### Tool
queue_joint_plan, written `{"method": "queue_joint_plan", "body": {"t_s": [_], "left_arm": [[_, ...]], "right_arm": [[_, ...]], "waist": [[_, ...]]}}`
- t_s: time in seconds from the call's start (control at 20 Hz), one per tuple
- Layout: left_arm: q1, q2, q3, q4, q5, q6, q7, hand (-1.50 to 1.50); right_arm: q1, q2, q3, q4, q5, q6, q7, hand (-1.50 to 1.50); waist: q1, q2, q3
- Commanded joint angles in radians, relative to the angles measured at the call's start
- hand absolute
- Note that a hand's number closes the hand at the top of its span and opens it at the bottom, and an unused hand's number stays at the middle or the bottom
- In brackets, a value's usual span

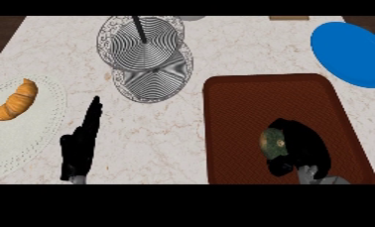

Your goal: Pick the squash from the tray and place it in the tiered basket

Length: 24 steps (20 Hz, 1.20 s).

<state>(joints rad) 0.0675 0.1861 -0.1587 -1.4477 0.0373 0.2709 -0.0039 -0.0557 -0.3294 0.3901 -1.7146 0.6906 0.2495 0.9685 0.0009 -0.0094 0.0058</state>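
The mottled green squash (pixel 273 141) is clasped under the curled fingers of the right hand (pixel 302 147) on the dark red rectangular tray (pixel 242 97). A straight lift is advised before the wire tiered basket (pixel 147 57), far up-left, is approached.

tray (pixel 242 122) dk red-brown | squash (pixel 273 142) mottled green | basket (pixel 147 47) blk/wht wire rings | plate (pixel 348 55) blue

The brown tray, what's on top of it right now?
On the brown tray: a green squash, the right hand curled round it, covering much of it.
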Motion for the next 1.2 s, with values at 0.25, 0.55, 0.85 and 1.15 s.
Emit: {"method": "queue_joint_plan", "body": {"t_s": [0.25, 0.55, 0.85, 1.15], "left_arm": [[0.039, -0.007, 0.004, 0.028, -0.010, -0.033, 0.024, 0.00], [0.032, -0.021, -0.002, 0.016, -0.032, -0.017, 0.046, 0.00], [0.000, -0.017, 0.014, 0.000, -0.030, -0.028, 0.079, 0.00], [-0.006, -0.022, 0.023, 0.017, -0.031, -0.019, 0.083, 0.00]], "right_arm": [[-0.044, 0.008, 0.038, 0.100, 0.131, -0.030, -0.116, 1.50], [-0.093, 0.162, 0.191, 0.109, 0.288, -0.054, 0.000, 1.50], [-0.192, 0.324, 0.283, 0.103, 0.322, -0.073, 0.162, 1.50], [-0.231, 0.328, 0.312, -0.199, 0.306, -0.147, 0.330, 1.50]], "waist": [[0.003, 0.010, -0.006], [0.007, 0.009, -0.006], [0.006, 0.009, -0.006], [-0.009, 0.003, -0.006]]}}
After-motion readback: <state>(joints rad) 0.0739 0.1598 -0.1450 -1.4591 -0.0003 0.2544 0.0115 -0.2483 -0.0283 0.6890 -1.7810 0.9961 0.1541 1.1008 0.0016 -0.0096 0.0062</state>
